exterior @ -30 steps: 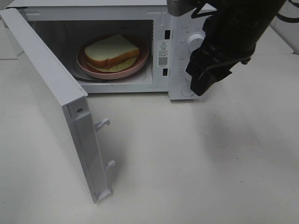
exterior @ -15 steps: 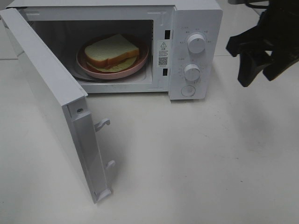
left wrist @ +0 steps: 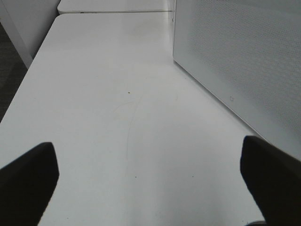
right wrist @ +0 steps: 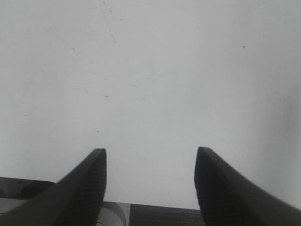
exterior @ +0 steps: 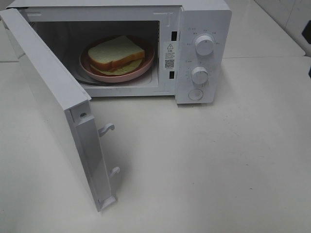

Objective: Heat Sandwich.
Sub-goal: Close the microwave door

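Sandwich (exterior: pixel 115 53) sits on pink plate (exterior: pixel 148 63) inside microwave (exterior: pixel 204 29), door (exterior: pixel 53 107) wide open. We see left gripper (left wrist: pixel 148 143) and right gripper (right wrist: pixel 150 150) both spread, empty. Risk: a hard door push slides the microwave.

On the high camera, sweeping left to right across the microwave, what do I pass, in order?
open microwave door → sandwich inside the cavity → warning label on the front frame → control panel with its knobs
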